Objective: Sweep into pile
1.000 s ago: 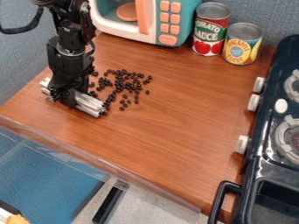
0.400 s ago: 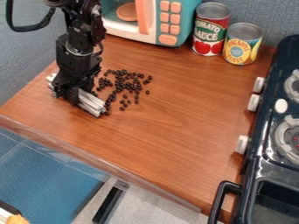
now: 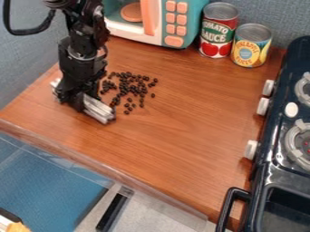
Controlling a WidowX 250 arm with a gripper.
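Gripper (image 3: 79, 100) is on the left side of the camera view, hanging down over the wooden counter (image 3: 176, 131), black arm (image 3: 82, 54) coming in from the top edge. It's closed on a pale silvery ribbed bar (image 3: 99, 110), gripped partway along, with one end sticking out past each side of the gripper. Bar lies slantwise, upper left to lower right in view, low at the counter; can't tell if its underside touches the wood. Task's thing: small dark beans (image 3: 130, 86), loose on the counter just beside the gripper, on its right in view. Beans form an uneven patch, packed closer toward the top and middle, thinner lower down, with a few strays at the right and bottom fringe. Nearest ones sit right by the bar's lower-right half; contact there is too small to call. Behind the patch, at the back of the counter: teal and white toy microwave (image 3: 185, 9) with an orange handle and orange buttons. Right of it, red and green can (image 3: 218, 31), then yellow and blue can (image 3: 250, 47) close beside, both upright. Dark toy stove (image 3: 275, 149) runs down the right side of view, white knobs facing the counter, pale burner grates on top, black looped handle (image 3: 229, 206) near its bottom end. Clear strip (image 3: 103, 170) along the counter's front edge, blue surface (image 3: 45, 181) below that.
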